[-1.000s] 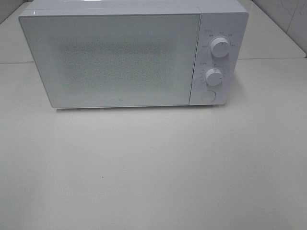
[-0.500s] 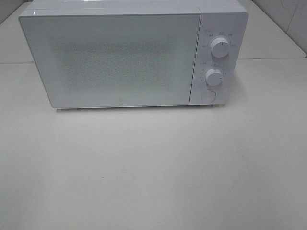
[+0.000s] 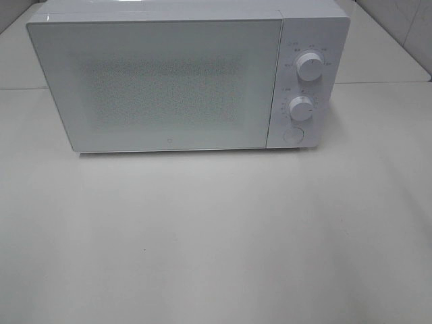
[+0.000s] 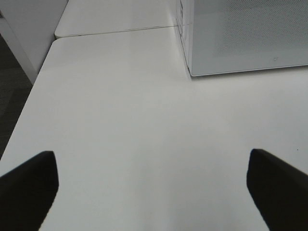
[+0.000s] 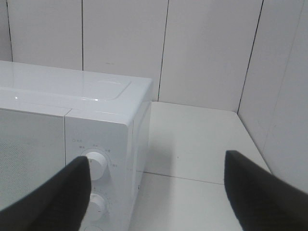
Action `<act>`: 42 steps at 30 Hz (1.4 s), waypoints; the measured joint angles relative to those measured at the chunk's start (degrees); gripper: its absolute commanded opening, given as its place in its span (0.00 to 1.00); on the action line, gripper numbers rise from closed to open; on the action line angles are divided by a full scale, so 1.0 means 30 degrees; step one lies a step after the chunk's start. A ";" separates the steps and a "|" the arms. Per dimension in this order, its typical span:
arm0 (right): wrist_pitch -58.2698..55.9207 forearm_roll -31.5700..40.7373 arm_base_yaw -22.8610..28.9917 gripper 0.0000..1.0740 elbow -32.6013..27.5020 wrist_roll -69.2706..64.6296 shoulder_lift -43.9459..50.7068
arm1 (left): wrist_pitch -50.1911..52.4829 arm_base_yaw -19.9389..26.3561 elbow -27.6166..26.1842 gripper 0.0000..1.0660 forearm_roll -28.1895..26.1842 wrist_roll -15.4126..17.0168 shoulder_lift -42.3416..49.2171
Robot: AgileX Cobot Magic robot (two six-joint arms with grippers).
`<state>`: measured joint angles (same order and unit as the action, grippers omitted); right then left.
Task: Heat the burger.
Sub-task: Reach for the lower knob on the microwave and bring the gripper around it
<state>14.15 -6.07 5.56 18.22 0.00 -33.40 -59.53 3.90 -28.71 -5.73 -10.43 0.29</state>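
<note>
Left gripper (image 4: 151,161): jaws spread wide, as wide as you could ask. One dark finger (image 4: 29,187) sits at each side of the wrist view.
Left grip: nothing in it, folks. Only bare white table (image 4: 120,120) shows between the fingers, and no contact with it is visible.
Left surroundings: the near corner of the microwave (image 4: 240,38) sits ahead and off to one side, well clear of the fingers.
Right gripper (image 5: 158,161): jaws apart here too, with a broad gap between the two dark fingers (image 5: 255,187).
Right grip: empty. The gap shows table and the white panelled wall (image 5: 207,48).
Right contact: one finger overlaps the microwave's control panel in the wrist view, next to the upper knob (image 5: 96,164). It does not touch.
Microwave (image 3: 169,81): standing at the back of the table (image 3: 216,236), door (image 3: 162,88) closed flush.
Controls: two round knobs stacked on the right, upper (image 3: 308,67) over lower (image 3: 301,108), with a round button (image 3: 292,135) beneath.
Burger: out of sight in all three views. The dotted door window gives nothing away, so I cannot tell where it is.
</note>
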 measured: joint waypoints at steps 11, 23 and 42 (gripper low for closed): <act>0.7277 0.0592 0.0000 0.71 -0.0191 0.0000 -0.6799 | 0.0000 0.0000 0.0000 0.95 0.0000 0.0000 0.0000; 1.7093 0.0668 0.0000 0.72 -0.2464 0.0344 -1.3579 | 0.0000 0.0000 0.0000 0.95 0.0000 -0.0038 0.0000; 1.8335 1.0924 0.9206 0.72 -0.1566 0.2406 -2.0665 | 0.0000 0.0000 0.0000 0.95 0.0000 -0.0038 0.0000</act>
<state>69.16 26.70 33.17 13.52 7.22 -95.40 -59.53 3.90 -28.71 -5.73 -10.54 0.29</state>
